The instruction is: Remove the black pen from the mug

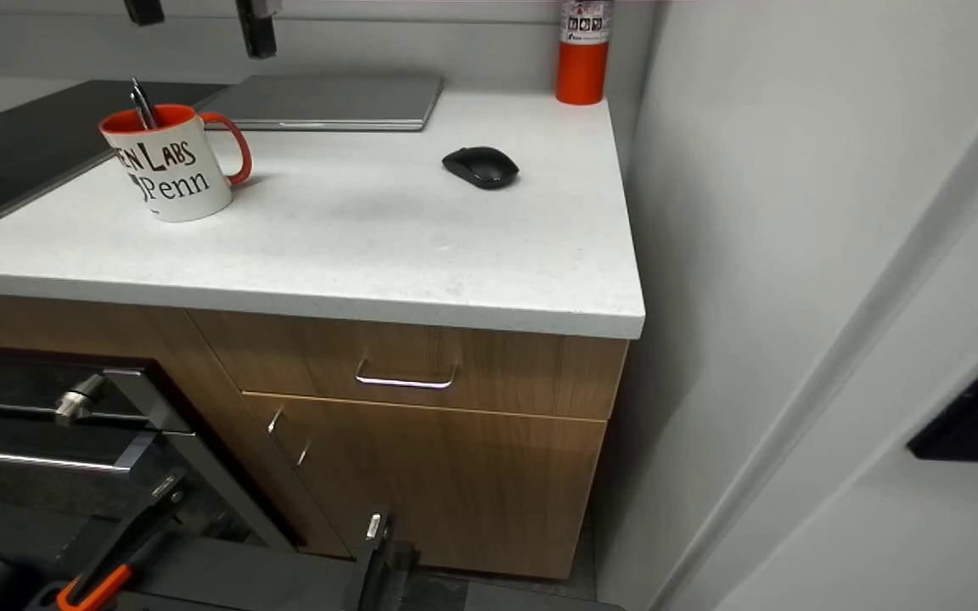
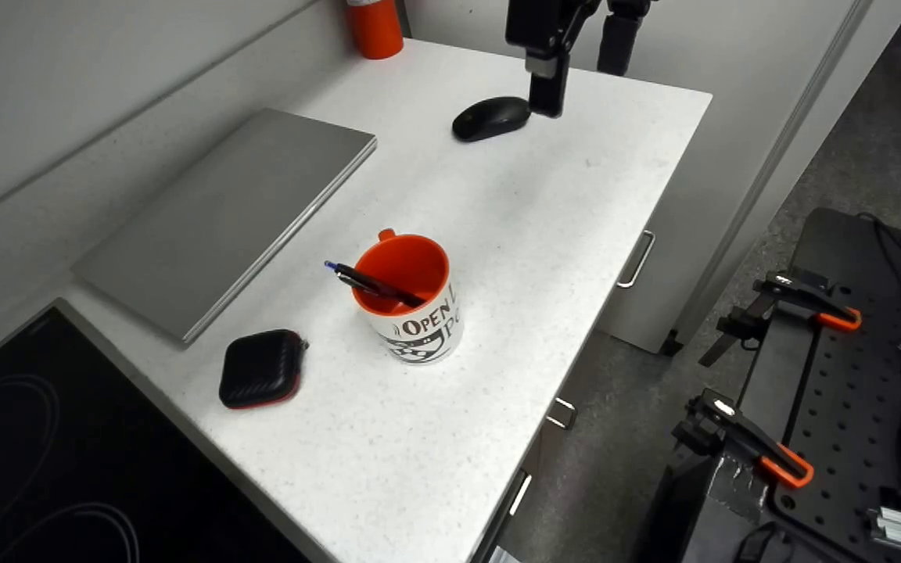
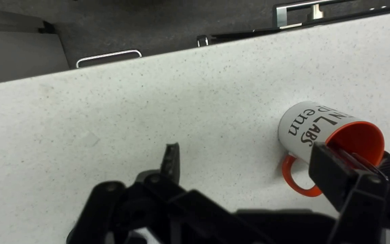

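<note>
Robotiq gripper hangs over the white countertop, released, its two fingers spread well apart. Black pen sits in the mug, tilted, lower part inside, upper end leaning out past the rim, apart from the gripper. Mug is white ceramic with red interior, stands upright on the countertop; lettering on its side includes "LABS" and "Penn", and its red handle points right in an exterior view. From the wrist view, one finger overlaps the mug's opening and partly hides the pen; both exterior views show gripper and mug apart. Black computer mouse lies on the countertop, well apart from the mug. Closed grey laptop lies flat near the mug. Square black case with red edging sits between the mug and the black glass cooktop. Red canister with white label stands at the back corner, top cut off by the frame. Below the countertop: wood-grain drawer with metal pull, oven to its left in an exterior view. Black clamps with orange ends grip a perforated black plate.
</note>
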`<action>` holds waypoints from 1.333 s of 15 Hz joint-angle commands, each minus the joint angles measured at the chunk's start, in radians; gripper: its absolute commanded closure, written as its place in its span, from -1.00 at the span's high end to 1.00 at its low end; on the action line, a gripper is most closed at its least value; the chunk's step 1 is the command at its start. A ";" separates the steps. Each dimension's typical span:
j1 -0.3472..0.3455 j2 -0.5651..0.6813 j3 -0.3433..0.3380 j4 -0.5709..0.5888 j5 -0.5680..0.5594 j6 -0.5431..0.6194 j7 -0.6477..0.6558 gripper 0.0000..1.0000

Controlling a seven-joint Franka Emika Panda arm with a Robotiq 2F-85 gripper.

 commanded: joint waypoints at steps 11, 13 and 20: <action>0.083 -0.037 -0.007 -0.086 0.123 0.198 -0.195 1.00; 0.131 -0.033 -0.015 -0.107 0.191 0.263 -0.285 1.00; 0.224 -0.001 -0.027 -0.104 0.430 0.320 -0.458 1.00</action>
